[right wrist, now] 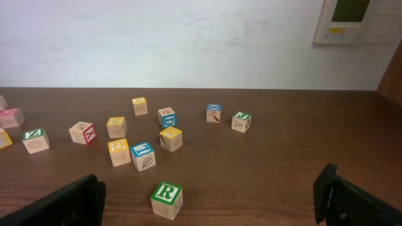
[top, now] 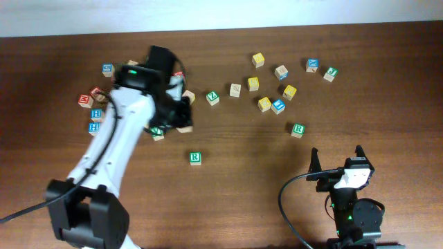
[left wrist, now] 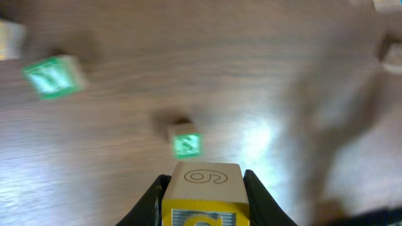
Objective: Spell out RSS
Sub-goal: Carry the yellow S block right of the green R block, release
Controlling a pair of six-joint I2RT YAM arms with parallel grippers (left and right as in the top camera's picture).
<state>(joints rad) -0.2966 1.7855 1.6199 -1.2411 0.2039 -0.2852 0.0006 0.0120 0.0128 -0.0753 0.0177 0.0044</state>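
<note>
So the green-faced wooden R cube [top: 196, 158] sits alone near the front middle of the brown wooden table [top: 242, 207]. Behind it and to the left, a yellow-faced wooden cube [left wrist: 202, 182] sits between the left gripper's [left wrist: 204, 204] fingers, up off the table. A second green-faced R cube [top: 297, 129] is off to the right, with a loose bunch of yellow-faced wooden cubes [top: 253, 84] behind it. Two blue-faced wooden cubes [top: 96, 114] sit together far left.

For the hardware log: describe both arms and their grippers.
Left arm: white links, black joints, a green light on the wrist housing. Right arm: black, with a white block behind the right gripper and a looping black cable. Both have black fingers.
</note>
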